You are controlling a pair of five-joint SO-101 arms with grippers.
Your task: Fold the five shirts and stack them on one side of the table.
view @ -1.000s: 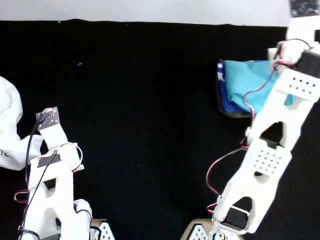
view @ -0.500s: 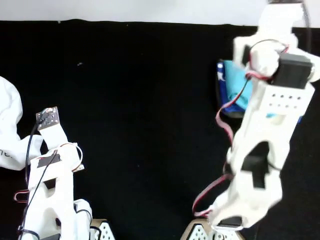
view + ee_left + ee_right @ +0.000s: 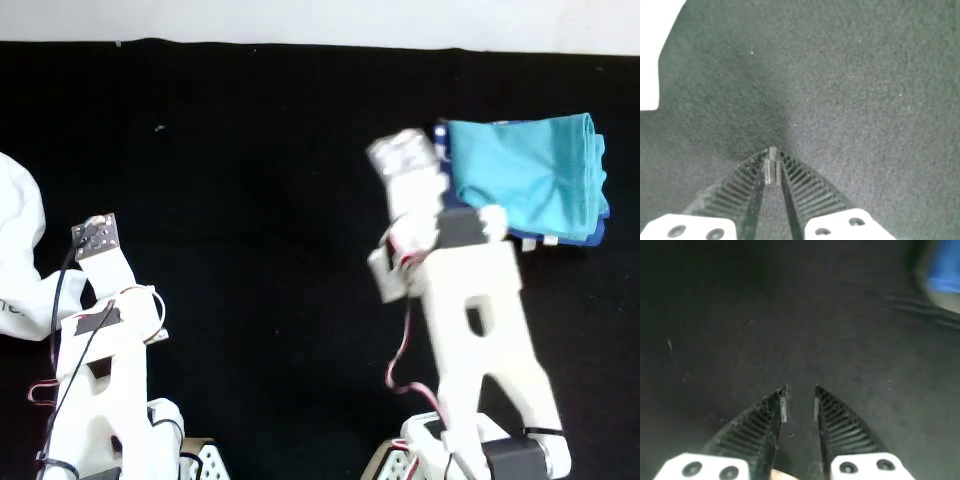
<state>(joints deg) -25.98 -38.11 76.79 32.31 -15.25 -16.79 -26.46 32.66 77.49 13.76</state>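
Black table (image 3: pixel 260 150): the left gripper (image 3: pixel 771 156), shut and empty, rests on it, and the right gripper (image 3: pixel 799 392), narrowly parted, is held above it. At the left edge a white shirt (image 3: pixel 18 250) is left unfolded, presumably to be grasped next; the folded stack (image 3: pixel 525 180) is set at the far right corner.

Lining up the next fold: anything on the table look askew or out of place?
The teal shirt sits unevenly on a blue shirt, which peeks out along its near edge. The white shirt lies bunched, unfolded, at the table's left edge.
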